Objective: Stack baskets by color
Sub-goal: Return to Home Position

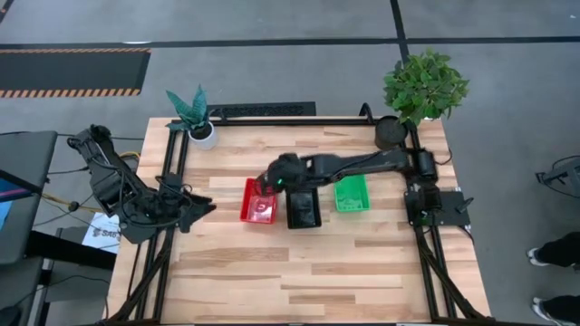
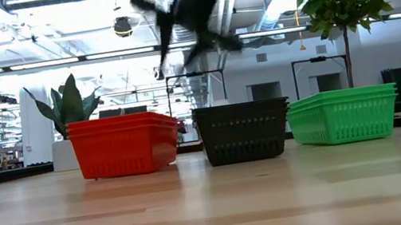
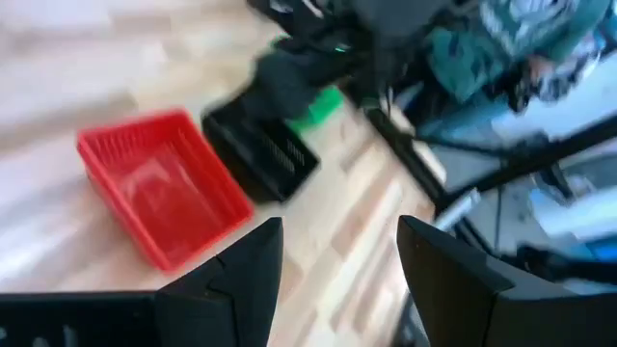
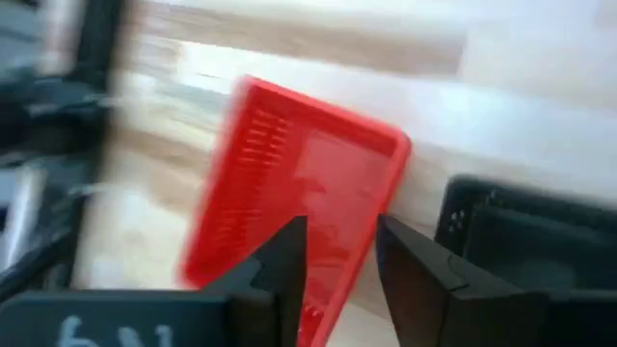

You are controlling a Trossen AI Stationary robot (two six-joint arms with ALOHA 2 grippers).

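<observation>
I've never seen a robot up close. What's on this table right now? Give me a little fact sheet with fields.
Table: wooden top, black frame
Red baskets: one stack, at the row's end nearest the left arm
Black baskets: one stack, middle of the row
Green baskets: one stack, at the end nearest the right arm's base
Right pincer: open, empty, above the red baskets
Left pincer: open, empty, at the table's left edge
Plants: spiky plant and leafy plant at the far corners
</observation>
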